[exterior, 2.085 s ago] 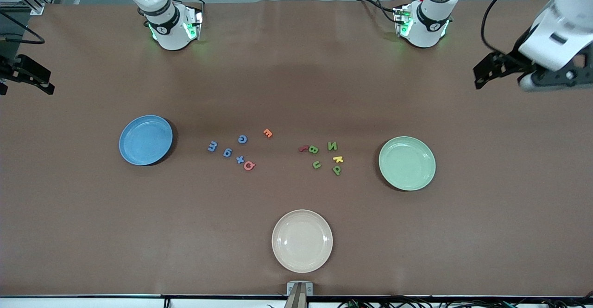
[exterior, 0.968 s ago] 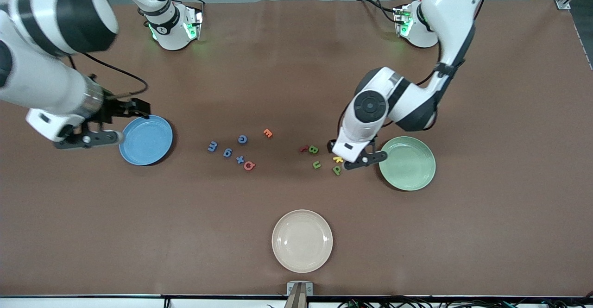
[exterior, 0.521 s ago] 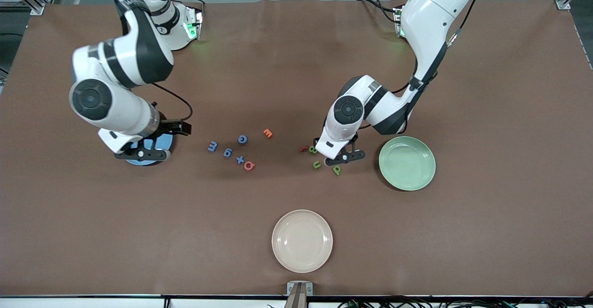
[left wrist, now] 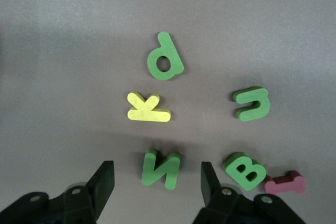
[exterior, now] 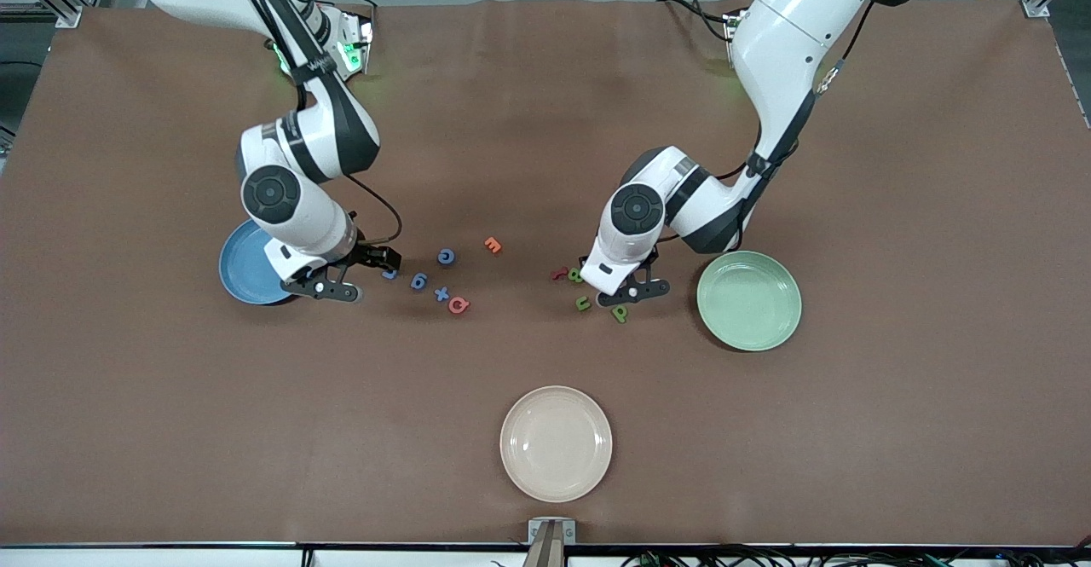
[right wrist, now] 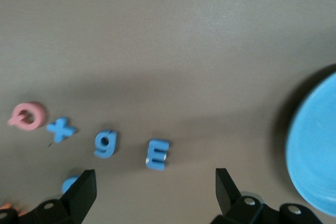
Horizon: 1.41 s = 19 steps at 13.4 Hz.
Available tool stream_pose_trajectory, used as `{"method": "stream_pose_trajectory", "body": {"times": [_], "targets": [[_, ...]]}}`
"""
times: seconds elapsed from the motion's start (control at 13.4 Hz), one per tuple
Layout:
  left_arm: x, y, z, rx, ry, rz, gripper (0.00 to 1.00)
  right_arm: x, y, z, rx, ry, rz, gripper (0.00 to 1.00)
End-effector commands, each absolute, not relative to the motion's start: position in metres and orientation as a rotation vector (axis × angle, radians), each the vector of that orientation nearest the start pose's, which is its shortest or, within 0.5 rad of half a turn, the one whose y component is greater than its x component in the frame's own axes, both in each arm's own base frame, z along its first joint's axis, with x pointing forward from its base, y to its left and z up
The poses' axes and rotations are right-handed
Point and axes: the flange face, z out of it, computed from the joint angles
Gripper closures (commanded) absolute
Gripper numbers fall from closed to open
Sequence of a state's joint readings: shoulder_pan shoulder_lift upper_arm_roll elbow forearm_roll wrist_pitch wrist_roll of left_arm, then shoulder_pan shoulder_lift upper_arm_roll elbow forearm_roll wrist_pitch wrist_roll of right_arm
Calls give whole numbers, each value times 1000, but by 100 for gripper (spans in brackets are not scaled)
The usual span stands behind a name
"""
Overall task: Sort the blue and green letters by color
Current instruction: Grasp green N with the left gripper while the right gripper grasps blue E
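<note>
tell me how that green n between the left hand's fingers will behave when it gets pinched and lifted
The green N looks thick, matte and foam-like, so it is probably very light and may squash slightly rather than crack. It lies flat, so it should not roll. The left hand is open around it, with the yellow K and green B close by; a nudge could slide it into them.

Three plates (exterior: 556,444) — stray yellow K (left wrist: 148,108)

left tool (left wrist: 156,179) low, fingers spread | right tool (right wrist: 152,190) low, fingers spread wide
</note>
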State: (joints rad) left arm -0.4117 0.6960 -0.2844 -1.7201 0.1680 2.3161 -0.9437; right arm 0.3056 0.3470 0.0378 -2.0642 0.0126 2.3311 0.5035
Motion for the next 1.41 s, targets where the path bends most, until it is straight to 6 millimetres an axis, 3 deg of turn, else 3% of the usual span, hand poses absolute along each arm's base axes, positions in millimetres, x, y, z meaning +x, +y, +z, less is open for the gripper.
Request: {"method": "stream_pose_trajectory", "body": {"times": [0.0, 0.15, 0.3, 0.52, 0.67, 0.89, 1.04, 1.19, 1.34], "targets": [[518, -412, 177, -3127, -281, 124, 28, 550, 190, 220, -3128, 323, 139, 1], [516, -414, 174, -3126, -278, 129, 33, 548, 188, 207, -3125, 357, 146, 3], [516, -414, 174, -3126, -278, 129, 49, 545, 189, 204, -3118, 451, 155, 10], [518, -412, 177, -3127, -289, 126, 98, 540, 189, 193, -3122, 475, 181, 21], [523, -405, 183, -3121, -307, 125, 100, 538, 189, 187, -3119, 481, 180, 26], [542, -380, 240, -3084, -353, 100, 99, 535, 193, 184, -3092, 516, 204, 33], [559, -343, 276, -3039, -401, 110, 99, 535, 194, 182, -3090, 513, 198, 37], [578, -303, 286, -3023, -432, 124, 100, 535, 195, 178, -3091, 511, 200, 40], [604, -246, 289, -3028, -444, 132, 99, 533, 199, 176, -3084, 513, 195, 45]]}}
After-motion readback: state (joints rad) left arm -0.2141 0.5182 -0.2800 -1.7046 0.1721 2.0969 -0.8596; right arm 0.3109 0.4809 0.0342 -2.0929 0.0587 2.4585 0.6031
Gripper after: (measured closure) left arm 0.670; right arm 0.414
